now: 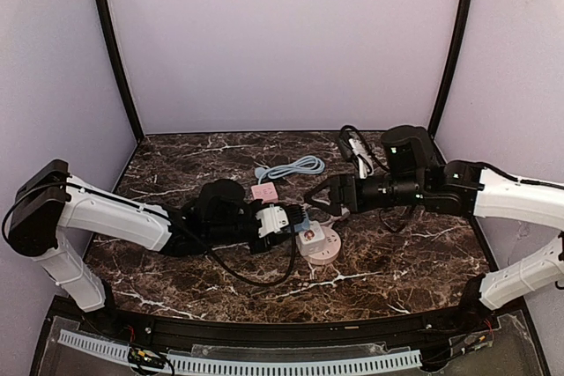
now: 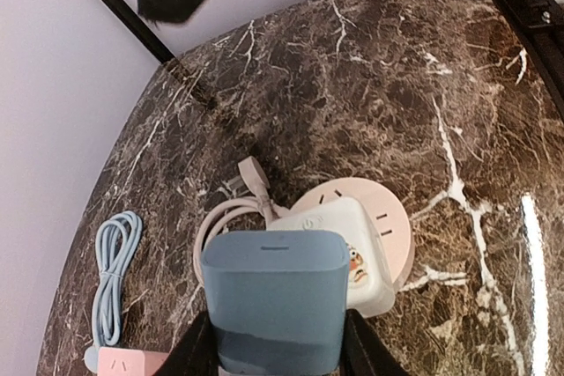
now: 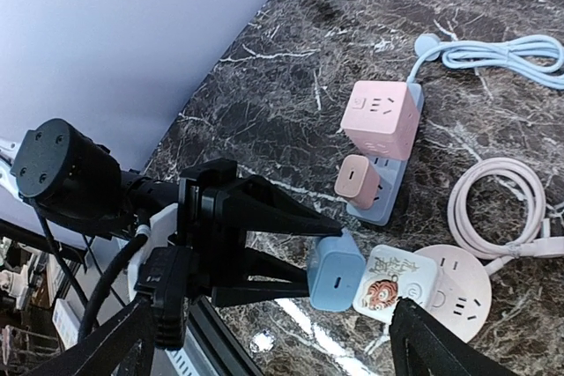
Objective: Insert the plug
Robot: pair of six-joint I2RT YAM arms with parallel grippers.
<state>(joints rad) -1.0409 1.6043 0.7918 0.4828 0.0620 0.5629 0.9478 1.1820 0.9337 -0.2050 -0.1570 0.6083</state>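
My left gripper [image 1: 295, 222] is shut on a light blue plug block [image 2: 275, 297], gripped by its two sides. The plug hangs just left of a round pink socket [image 2: 394, 228] that carries a white adapter with a tiger picture [image 2: 339, 233]. In the right wrist view the blue plug [image 3: 337, 272] sits next to the white adapter [image 3: 392, 281] on the pink socket [image 3: 465, 295]. My right gripper [image 1: 319, 198] is open and empty, hovering above and behind the socket.
A pink cube socket [image 3: 381, 118] stands on a grey-blue strip [image 3: 388, 195] with a small pink charger [image 3: 357, 180]. A coiled pink cable [image 3: 493, 209] lies by the round socket. A light blue cable [image 1: 291, 167] lies further back. Black cables hang by the right arm.
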